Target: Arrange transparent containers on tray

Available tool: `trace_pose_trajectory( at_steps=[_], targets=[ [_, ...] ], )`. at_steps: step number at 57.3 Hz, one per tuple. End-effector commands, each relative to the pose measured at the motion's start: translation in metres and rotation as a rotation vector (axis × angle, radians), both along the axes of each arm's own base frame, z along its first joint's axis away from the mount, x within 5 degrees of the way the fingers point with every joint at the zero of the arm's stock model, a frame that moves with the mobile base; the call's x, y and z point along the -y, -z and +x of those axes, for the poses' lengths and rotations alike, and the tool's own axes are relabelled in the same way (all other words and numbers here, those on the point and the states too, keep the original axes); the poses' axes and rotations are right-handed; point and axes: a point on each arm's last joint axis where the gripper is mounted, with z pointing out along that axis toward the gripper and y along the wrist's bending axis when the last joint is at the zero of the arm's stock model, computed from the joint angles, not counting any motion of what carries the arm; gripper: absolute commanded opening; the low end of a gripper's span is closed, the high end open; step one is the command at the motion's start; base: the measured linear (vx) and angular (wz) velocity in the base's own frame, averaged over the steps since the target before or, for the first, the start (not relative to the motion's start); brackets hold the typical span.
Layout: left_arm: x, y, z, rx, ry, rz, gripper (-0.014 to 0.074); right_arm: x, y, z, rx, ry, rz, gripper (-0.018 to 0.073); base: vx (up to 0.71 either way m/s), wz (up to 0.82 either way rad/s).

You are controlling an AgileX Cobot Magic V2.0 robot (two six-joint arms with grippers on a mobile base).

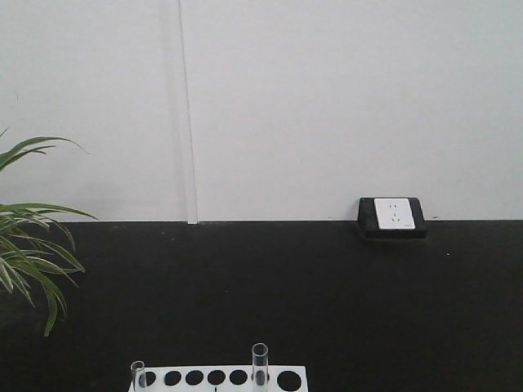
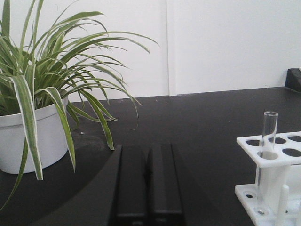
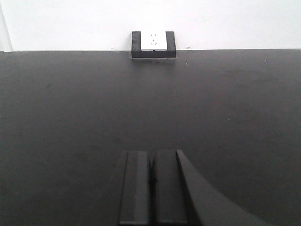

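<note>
Two test tubes (image 1: 260, 363) are waiting in the rack (image 1: 216, 378), ahead-right of the left fingers (image 2: 131, 183). Those and the right fingers (image 3: 136, 188) are sitting pressed together, empty, needing opening first.

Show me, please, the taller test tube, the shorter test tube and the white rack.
taller test tube (image 1: 260, 359): front view, glass wall above the rack.
shorter test tube (image 1: 138, 374): front view, upper glass wall.
white rack (image 1: 274, 384): front view, top plate between holes.

Clear, glossy glass test tubes (image 1: 260, 363) stand in a smooth white plastic rack (image 1: 184, 387); the worktop (image 1: 310, 294) is matt black, barely reflective.
</note>
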Motion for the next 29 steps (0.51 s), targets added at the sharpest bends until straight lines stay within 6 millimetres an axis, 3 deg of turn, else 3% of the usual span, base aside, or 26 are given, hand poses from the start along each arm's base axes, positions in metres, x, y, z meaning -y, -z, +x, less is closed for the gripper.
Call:
trace_pose_trajectory(
  at_steps=[1,29],
  targets=[
    [0.001,0.0047,0.0012,0.041,0.013,-0.01,-0.0006,-0.001,-0.0047,0.0008,0.076,-0.013,-0.012,-0.0011,0.0,0.0],
    [0.001,0.0047,0.0012,0.041,0.013,-0.01,-0.0006,-0.001,-0.0047,0.0008,0.076,-0.013,-0.012,-0.0011,0.0,0.0]
  ],
)
